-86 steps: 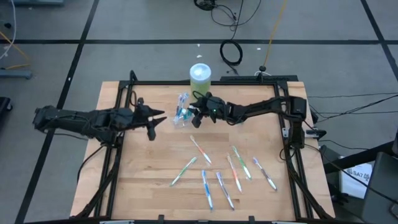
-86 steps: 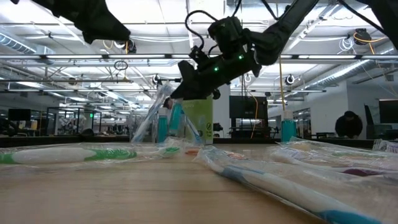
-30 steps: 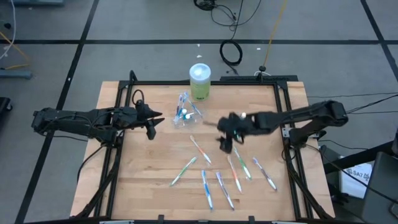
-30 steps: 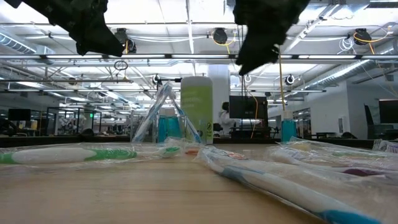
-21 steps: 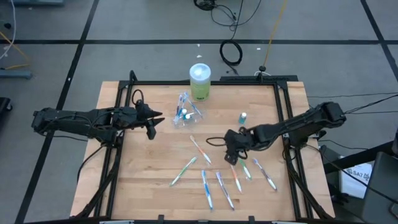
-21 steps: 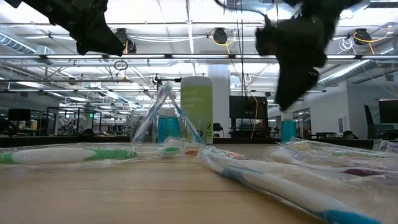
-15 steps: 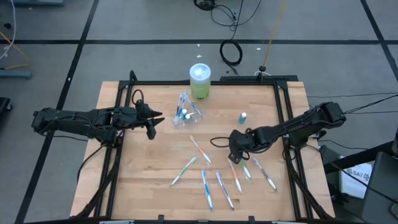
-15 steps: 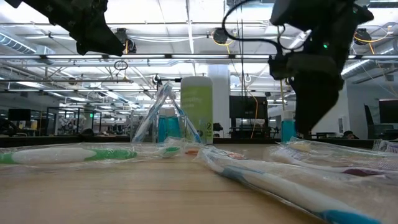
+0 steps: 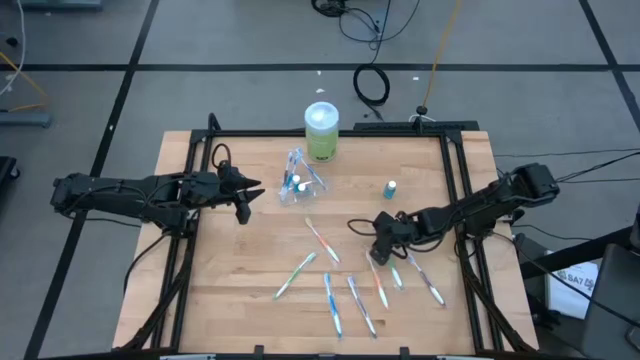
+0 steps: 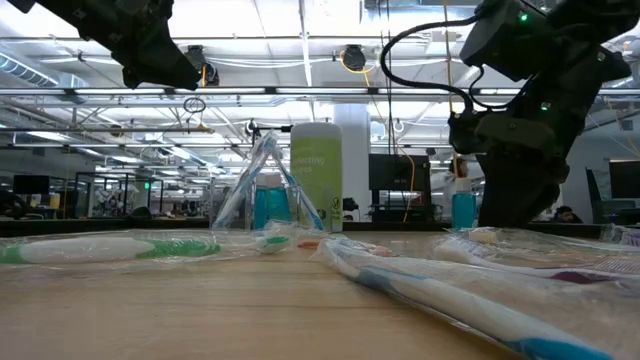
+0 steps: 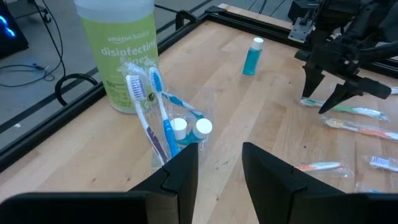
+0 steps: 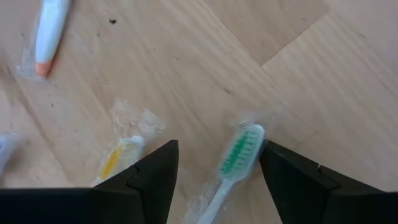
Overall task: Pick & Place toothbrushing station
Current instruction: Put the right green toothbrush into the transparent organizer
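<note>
Now I have the right gripper (image 9: 381, 243) low over a wrapped green-bristled toothbrush (image 12: 238, 158), fingers spread wide astride its head, holding nothing, small clear plastic cup (image 9: 293, 186) of brushes near the green container (image 9: 321, 131), left gripper (image 9: 247, 200) waiting beside it, partly open, empty.

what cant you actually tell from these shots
- Low view: the right hand has its fingertips hidden behind wrapped toothbrushes lying in front.
- Right wrist view: the green-bristled toothbrush has its handle cut off by the frame edge.
- High view: the contents of the clear cup are too small to count.
</note>
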`<control>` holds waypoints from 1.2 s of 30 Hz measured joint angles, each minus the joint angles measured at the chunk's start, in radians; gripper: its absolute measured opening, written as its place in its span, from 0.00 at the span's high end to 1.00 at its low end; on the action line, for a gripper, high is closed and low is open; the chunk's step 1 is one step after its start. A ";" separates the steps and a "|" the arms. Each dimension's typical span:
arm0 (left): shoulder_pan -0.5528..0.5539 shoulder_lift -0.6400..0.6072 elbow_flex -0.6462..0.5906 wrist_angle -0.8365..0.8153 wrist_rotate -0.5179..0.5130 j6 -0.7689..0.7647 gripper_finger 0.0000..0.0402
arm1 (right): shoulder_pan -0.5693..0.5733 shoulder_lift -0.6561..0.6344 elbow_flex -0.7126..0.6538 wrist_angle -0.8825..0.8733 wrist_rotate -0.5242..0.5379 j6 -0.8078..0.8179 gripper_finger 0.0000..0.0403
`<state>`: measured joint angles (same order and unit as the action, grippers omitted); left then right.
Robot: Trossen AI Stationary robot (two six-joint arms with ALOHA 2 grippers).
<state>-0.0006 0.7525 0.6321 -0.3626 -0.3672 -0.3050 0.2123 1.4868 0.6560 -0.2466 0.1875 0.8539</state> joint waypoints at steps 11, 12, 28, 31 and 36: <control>0.000 0.000 0.000 0.000 0.000 0.003 0.67 | -0.001 0.002 -0.013 -0.008 -0.002 -0.057 0.75; 0.000 0.000 0.000 0.000 0.000 0.003 0.67 | -0.001 0.002 -0.013 -0.008 -0.002 -0.058 0.78; 0.000 0.000 0.000 0.000 0.000 0.014 0.67 | -0.054 -0.026 -0.018 0.377 -0.007 -0.175 0.89; 0.000 0.000 0.000 0.000 0.000 0.014 0.67 | -0.088 -0.028 -0.017 0.624 0.028 -0.301 0.90; 0.000 0.000 0.000 0.001 0.000 0.014 0.67 | -0.160 -0.031 -0.016 1.095 0.021 -0.591 0.90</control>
<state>-0.0006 0.7521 0.6319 -0.3614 -0.3672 -0.2913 0.0523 1.4555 0.6403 0.8484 0.2082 0.2624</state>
